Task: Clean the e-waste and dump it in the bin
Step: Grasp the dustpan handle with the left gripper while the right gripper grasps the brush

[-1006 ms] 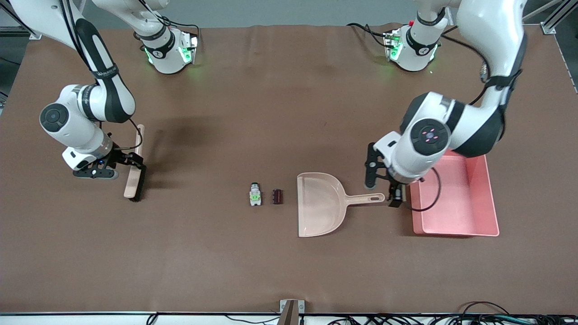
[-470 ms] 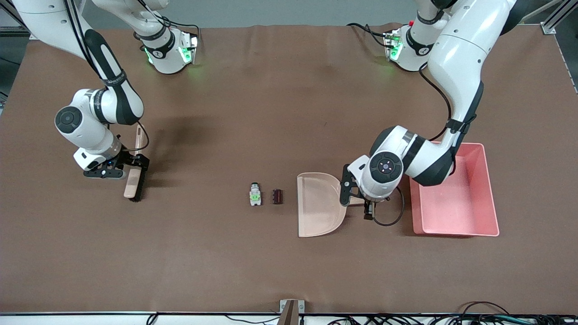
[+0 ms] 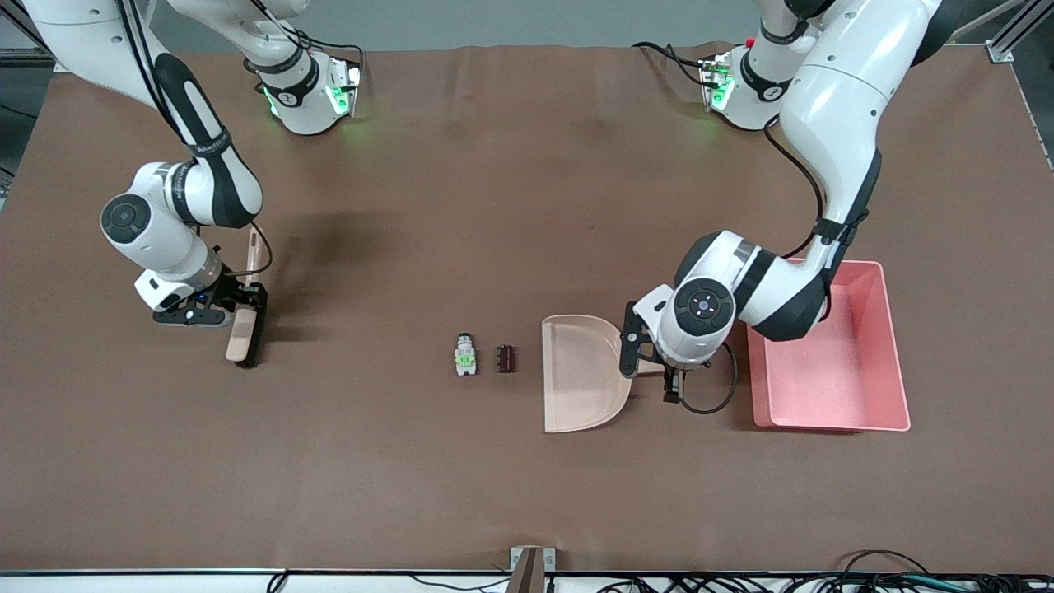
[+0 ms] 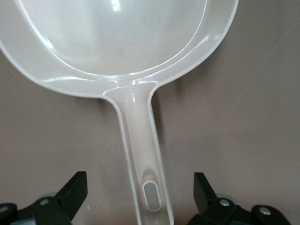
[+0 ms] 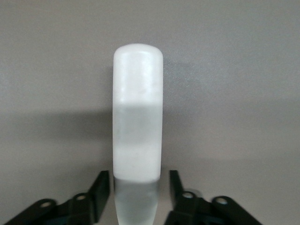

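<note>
Centrally on the brown table covering (image 3: pixel 510 206), the e-waste is seen as two small parts lying side by side: a white-grey component with a green label and dark tip (image 3: pixel 466 354) and a dark maroon-black cylinder (image 3: pixel 506 358). Just beside the cylinder, toward the left arm's end of the table, a beige plastic dustpan (image 3: pixel 579 372) is laid flat with its open edge facing the parts. The left gripper (image 3: pixel 650 362) is positioned low over the dustpan's handle (image 4: pixel 143 150); in the left wrist view its fingers (image 4: pixel 75 190) are spread wide on either side of the handle, apart from it. A pink rectangular plastic bin (image 3: pixel 885 362) with low walls is set beside the dustpan, toward the left arm's end. Toward the right arm's end, a beige brush with black bristles (image 3: pixel 244 325) is rested on the table, and the right gripper (image 3: pixel 239 303) is placed around its handle (image 5: pixel 138 117), the fingers (image 5: pixel 101 192) close against both sides.
</note>
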Robot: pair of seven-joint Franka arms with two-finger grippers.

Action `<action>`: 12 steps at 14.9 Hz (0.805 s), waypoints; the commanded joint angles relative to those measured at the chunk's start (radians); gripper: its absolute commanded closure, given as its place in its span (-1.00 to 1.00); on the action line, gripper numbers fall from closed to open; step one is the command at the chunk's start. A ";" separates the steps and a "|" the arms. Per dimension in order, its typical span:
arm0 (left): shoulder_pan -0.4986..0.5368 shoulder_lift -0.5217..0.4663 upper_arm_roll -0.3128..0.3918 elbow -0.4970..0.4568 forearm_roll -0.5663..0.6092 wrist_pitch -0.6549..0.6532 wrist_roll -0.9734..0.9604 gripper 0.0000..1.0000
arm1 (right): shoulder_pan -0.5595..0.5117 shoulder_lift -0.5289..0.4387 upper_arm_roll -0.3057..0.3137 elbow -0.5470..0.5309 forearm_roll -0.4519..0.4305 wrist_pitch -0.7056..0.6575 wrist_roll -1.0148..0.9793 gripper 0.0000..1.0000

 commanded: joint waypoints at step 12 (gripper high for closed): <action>-0.055 0.060 0.006 0.021 0.023 0.040 -0.058 -0.48 | 0.109 -0.023 0.019 0.094 0.021 -0.159 0.064 0.92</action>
